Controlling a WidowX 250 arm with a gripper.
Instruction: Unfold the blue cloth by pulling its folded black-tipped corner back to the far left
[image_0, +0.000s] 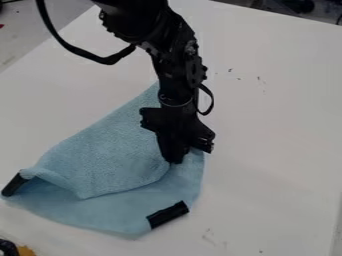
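Black-and-yellow item (8, 247) is cut off at 7 o'clock. Blue cloth (113, 155) is laid part-folded on white table (274, 150), centre to 8 o'clock. Fold could be lost if too shallowly pinched; lower layer could be dragged if also caught. Gripper (176, 158), near centre: tips dark, but apparently closed, with cloth pinched between.

Fixed raised camera, slanting down on flat white tabletop (270, 130), facing black jointed robot arm (177, 65). Fairly close; tabletop runs past bottom frame edge.
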